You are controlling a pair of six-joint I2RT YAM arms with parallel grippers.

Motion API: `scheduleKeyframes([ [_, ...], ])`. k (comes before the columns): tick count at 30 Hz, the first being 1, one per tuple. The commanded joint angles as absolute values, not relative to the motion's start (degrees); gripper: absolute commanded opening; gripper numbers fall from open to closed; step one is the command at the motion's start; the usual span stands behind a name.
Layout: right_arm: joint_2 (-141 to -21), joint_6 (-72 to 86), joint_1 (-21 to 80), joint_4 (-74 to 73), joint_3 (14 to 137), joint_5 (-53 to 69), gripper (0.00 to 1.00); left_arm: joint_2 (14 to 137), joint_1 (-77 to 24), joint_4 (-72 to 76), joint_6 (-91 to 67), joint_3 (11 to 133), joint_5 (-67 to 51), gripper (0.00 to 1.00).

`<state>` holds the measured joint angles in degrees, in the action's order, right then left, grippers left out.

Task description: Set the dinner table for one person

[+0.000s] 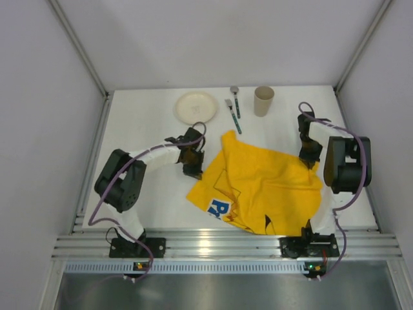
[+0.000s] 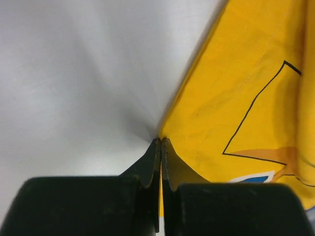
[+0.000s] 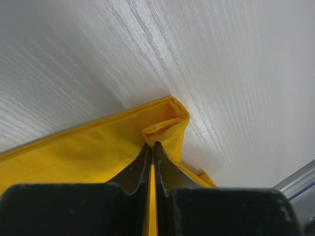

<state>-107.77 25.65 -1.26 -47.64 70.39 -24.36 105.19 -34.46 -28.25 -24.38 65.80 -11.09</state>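
The left gripper (image 2: pixel 161 142) is clamping fully closed on the left edge of the yellow cloth (image 1: pixel 264 184), with a sliver of yellow fabric showing between its two fingers. The right gripper (image 3: pixel 152 145) is likewise pinching closed on a folded hem corner at the right edge of the same cloth. Both grips are sitting low, at or just above the surface of the dinner table (image 1: pixel 148 129). The cloth is lying crumpled and partly folded over itself across the near centre and right of the dinner table, with a blue printed patch turned up near its near edge. It is not yet lying flat. Its near edge is reaching close to the aluminium rail (image 1: pixel 226 242). Along the far edge, a plate (image 1: pixel 196 106) is resting to the left, and a cup (image 1: pixel 263 101) is standing upright to the right. A spoon (image 1: pixel 235 98) and a second utensil (image 1: pixel 233 117) are lying between them. None of these items is touching the cloth, except that the second utensil's near tip is lying just beside its far corner. Judged from this layout, the task is at an early stage. Spreading the cloth appears to be the step in hand. Placing the plate, cup and utensils on it is remaining.
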Motion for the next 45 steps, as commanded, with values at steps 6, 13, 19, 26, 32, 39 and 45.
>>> scheduleKeyframes([
  [6, -117.9, 27.5, -1.1, -45.8, 80.2, -24.2, 0.00, 86.4, -15.5, -43.8, -29.6, 55.6, 6.9, 0.00],
  [13, -126.9, 26.9, 1.3, -48.9, 96.2, -19.9, 0.00, 78.8, -13.9, -48.8, -35.4, 52.0, 9.2, 0.00],
  [19, -131.5, 22.9, 7.5, -49.7, 105.2, -16.5, 0.00, 73.0, -14.4, -50.5, -39.8, 50.4, 4.1, 0.00],
  [26, -130.7, 20.7, 9.3, -50.2, 105.4, -14.1, 0.50, 74.0, -14.4, -49.5, -37.7, 52.9, 3.9, 0.88],
  [32, -116.1, 21.5, 9.8, -49.2, 95.0, -18.6, 0.99, 79.9, -14.4, -46.3, -32.0, 61.8, 7.7, 0.98],
  [39, -102.4, 22.2, 14.8, -46.2, 78.8, -10.5, 1.00, 98.8, -14.5, -32.2, -29.0, 73.9, 1.9, 0.98],
  [45, -94.9, 24.3, 18.7, -40.2, 65.3, -2.9, 1.00, 114.6, -15.7, -27.3, -27.5, 84.4, -5.6, 0.98],
])
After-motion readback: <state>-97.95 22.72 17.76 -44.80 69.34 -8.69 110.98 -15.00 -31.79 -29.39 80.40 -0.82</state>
